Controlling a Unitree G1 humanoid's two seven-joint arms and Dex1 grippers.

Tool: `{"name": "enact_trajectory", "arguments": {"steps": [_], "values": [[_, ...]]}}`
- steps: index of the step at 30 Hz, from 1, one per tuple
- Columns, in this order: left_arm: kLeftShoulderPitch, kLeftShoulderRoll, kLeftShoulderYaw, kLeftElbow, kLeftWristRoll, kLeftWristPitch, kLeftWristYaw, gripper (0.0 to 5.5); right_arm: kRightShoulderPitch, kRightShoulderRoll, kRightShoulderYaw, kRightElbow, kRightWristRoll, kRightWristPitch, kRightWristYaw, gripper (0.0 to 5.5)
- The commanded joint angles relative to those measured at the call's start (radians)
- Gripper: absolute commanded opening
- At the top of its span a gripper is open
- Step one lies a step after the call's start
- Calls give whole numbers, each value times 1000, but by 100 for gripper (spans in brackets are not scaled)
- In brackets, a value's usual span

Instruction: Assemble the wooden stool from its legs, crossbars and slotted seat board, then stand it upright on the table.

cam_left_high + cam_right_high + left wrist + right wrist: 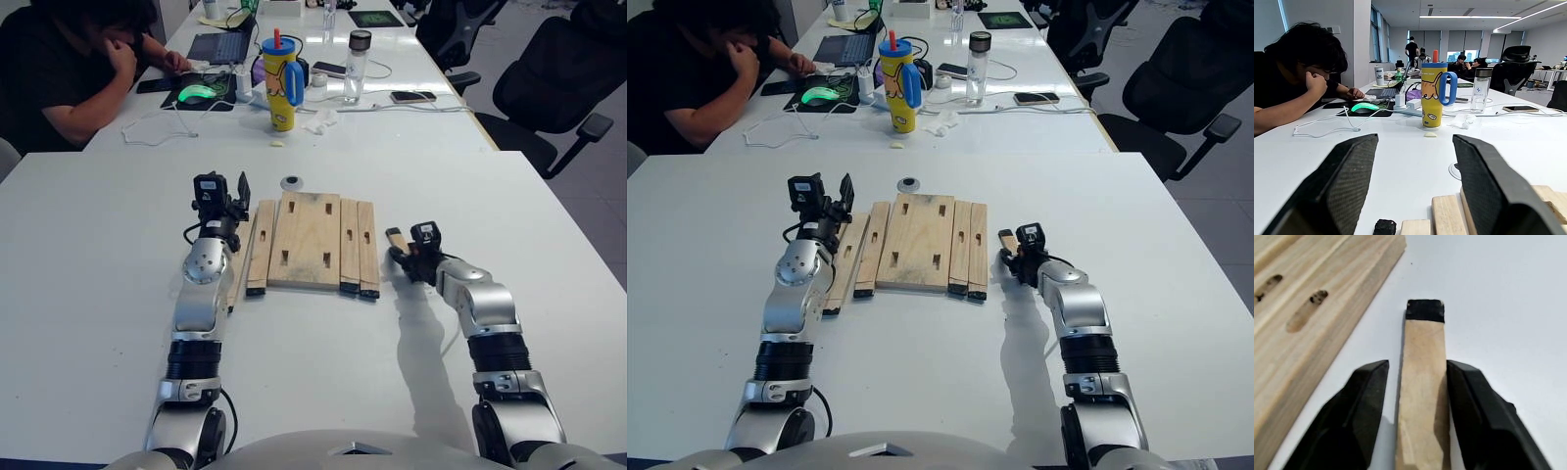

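Right tool (1415, 366) apart, straddling short wooden piece (1422, 362) (crossbar or leg, hard to tell). Piece lies flat on table (88, 294), just beside seat board (306, 240) row, on its right-edge side. Piece looks off-centre in the gap, so centre your tool first. Then clamp square across the width and lift level. Left tool (1415, 147) apart, holding nothing, near far ends of slats (261, 245).
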Motion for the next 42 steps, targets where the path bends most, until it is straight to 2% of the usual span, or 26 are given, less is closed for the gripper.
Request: {"name": "enact_trajectory", "arguments": {"steps": [1,6,9,16,25,34,42], "values": [[-21,12,0,6,-52,40,-69,283,50,14,16,45,-2,46,-6,141],[-37,5,14,-28,-245,129,-241,283,25,46,-18,-14,-1,-183,-35,132],[-79,-17,84,-72,-476,276,-313,283,12,83,-53,-112,42,-376,-19,132],[-192,-47,198,-101,-871,551,-293,283,65,94,42,-258,51,-622,105,132],[-218,-31,157,-85,-944,665,-287,283,101,118,107,-333,89,-678,174,132],[-224,-14,134,-86,-944,688,-315,283,111,116,142,-351,106,-673,209,132],[-200,-15,126,-94,-953,707,-310,173,112,110,154,-362,118,-662,216,132]]}}
